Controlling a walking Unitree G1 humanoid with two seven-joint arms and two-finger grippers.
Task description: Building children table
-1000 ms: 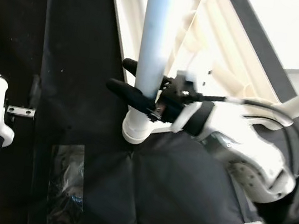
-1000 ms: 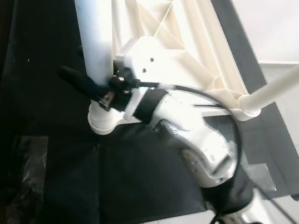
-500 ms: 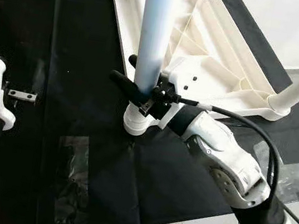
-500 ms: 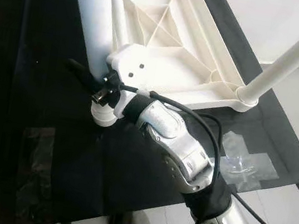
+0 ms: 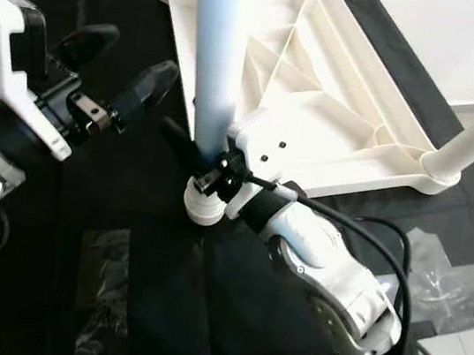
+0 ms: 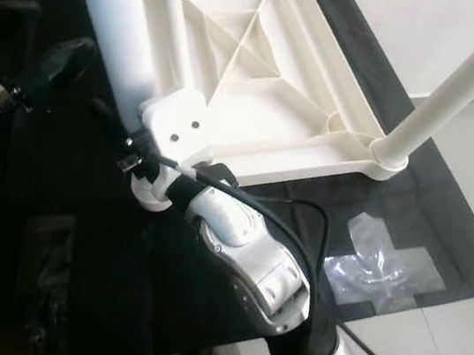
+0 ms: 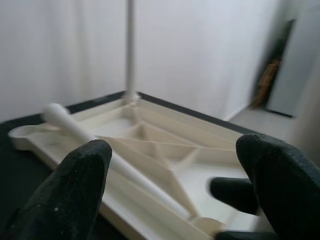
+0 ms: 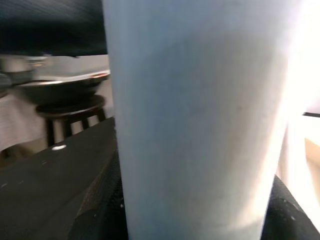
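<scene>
Here, tabletop [image 5: 321, 92] lies upside down on a black mat [image 5: 201, 297], ribbed underside up. Near leg [image 5: 215, 58] stands upright in the corner socket [image 5: 203, 206] at the tabletop's near left corner. Right gripper [image 5: 189, 148] clamps this leg just above the socket, one black finger on each side of the tube; in the right wrist view the leg [image 8: 200, 120] sits squarely between the fingers. Second leg [image 6: 456, 85] stands in the socket at the tabletop's near right corner. A third stands at the far corner [image 7: 130, 50], and a loose leg [image 7: 115, 162] lies slanted across the ribs.

Left gripper [image 5: 120, 66] hovers left of the near leg, not touching it, fingers [image 7: 75, 195] spread wide and empty, pointed toward the tabletop. Clear plastic bag [image 6: 379, 270] lies on the mat just beside the tabletop's near right corner.
</scene>
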